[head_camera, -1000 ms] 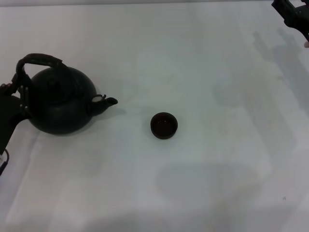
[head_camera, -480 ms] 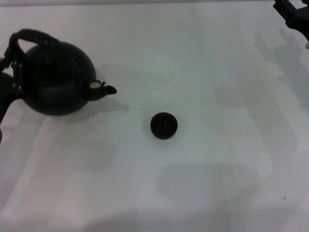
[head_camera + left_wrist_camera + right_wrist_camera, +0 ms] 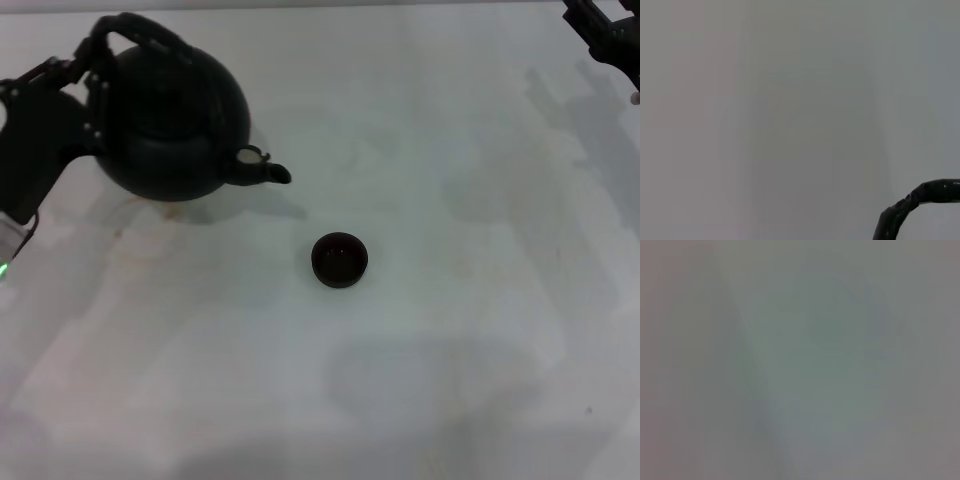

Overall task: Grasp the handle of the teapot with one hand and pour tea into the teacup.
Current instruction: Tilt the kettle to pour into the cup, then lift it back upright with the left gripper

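In the head view, the left gripper (image 3: 88, 75) is reaching in from the left edge of the bench (image 3: 470, 330), its jaws clenched on the handle (image 3: 135, 32) of the teapot (image 3: 175, 120). The handle is arching over the pot's top, and the gripper is meeting it on the side away from the spout (image 3: 270, 172). The teapot is hanging near the far left corner of the bench, tilted a little so that the spout is pointing toward the right edge and slightly downward; its shadow is lying on the bench surface beneath it, apart from the pot. The teacup (image 3: 340, 259) is sitting upright around the middle of the bench, well apart from the spout, nearer the front edge than the pot is. The right gripper (image 3: 608, 30) is showing only partly at the far right corner, and its jaws are released.

In the left wrist view, a short curved stretch of the dark handle (image 3: 920, 200) is showing against the pale bench surface.

In the right wrist view, only a blurred pale surface is showing.
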`<act>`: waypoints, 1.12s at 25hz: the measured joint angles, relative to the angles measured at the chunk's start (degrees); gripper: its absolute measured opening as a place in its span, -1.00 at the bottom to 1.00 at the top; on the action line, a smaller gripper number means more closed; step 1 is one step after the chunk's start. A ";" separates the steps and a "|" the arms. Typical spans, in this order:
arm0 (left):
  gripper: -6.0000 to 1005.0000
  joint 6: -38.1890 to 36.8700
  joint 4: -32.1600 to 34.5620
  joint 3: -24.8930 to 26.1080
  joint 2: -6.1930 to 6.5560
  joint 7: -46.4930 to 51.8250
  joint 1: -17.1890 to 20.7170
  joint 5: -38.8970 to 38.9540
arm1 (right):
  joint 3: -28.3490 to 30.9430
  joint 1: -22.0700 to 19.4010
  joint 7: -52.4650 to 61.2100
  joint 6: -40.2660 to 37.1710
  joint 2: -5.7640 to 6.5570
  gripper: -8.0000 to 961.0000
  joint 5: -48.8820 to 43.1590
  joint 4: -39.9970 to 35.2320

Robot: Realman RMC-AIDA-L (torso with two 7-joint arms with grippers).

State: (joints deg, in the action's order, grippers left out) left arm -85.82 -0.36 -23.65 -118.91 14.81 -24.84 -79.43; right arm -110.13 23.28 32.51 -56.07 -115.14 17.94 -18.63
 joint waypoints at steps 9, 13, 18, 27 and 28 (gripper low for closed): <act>-0.75 1.13 0.10 0.01 -0.06 -8.00 -1.74 -2.66 | 0.07 0.12 0.00 0.09 0.00 0.79 0.19 0.00; -0.75 2.50 0.10 0.01 -0.13 -9.71 -2.62 -4.10 | 0.20 0.25 -0.15 0.11 0.00 0.79 0.02 -0.28; -0.76 4.27 -0.39 0.01 -0.32 -11.86 -4.24 -6.63 | 0.26 0.44 -0.15 0.10 -0.01 0.79 0.16 -0.35; -0.76 5.84 -0.48 0.01 -0.35 -11.91 -5.65 -9.07 | 0.09 0.46 -0.11 -0.18 -0.09 0.79 0.26 -0.45; -0.76 5.90 -0.39 0.00 -0.35 -11.99 -5.71 -9.47 | 0.10 0.46 -0.11 -0.18 -0.09 0.79 0.28 -0.43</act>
State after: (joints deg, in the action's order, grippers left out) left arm -79.92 -0.75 -23.64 -119.26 2.83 -30.55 -88.90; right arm -110.03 23.73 32.41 -56.26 -115.22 18.22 -19.06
